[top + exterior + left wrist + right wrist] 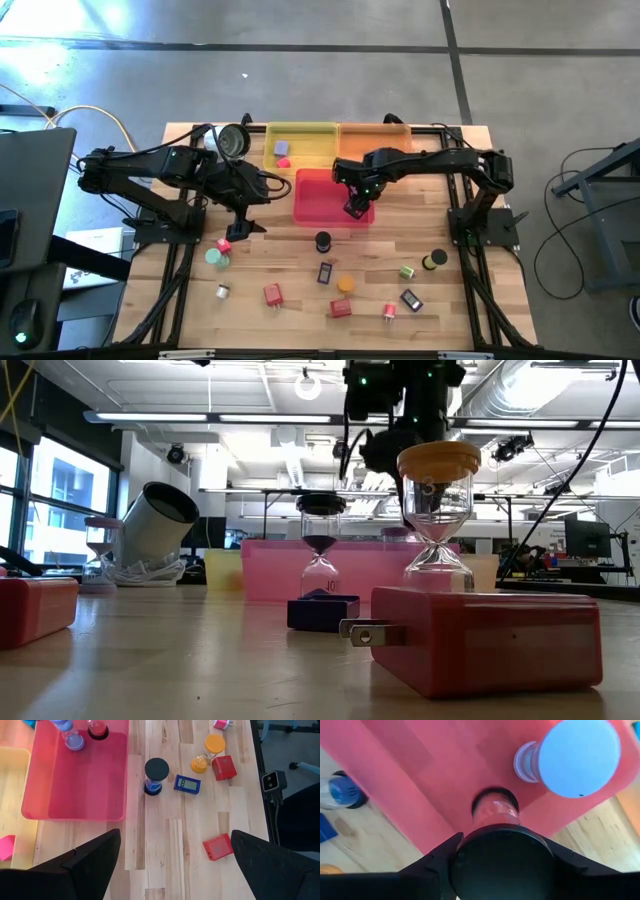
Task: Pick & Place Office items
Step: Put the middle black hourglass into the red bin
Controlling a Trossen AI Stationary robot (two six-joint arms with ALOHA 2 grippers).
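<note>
Grey concrete floor (300, 60) with dark seams around the wooden table (440, 310). Low view: windows (60, 500) at left, white ceiling ducts (540, 390) upper right, desks behind.

Pink tray (322, 200), yellow tray (303, 135), orange tray (372, 135) adjoining.

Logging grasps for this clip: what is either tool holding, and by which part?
Right tool grips a black-capped hourglass with red sand by its top cap, over the pink tray. Left tool is open, empty.

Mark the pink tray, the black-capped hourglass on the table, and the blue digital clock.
pink tray (75, 780), left wrist view, bare floor.
black-capped hourglass (156, 769), left wrist view, top cap.
blue digital clock (187, 783), left wrist view, display face.
</note>
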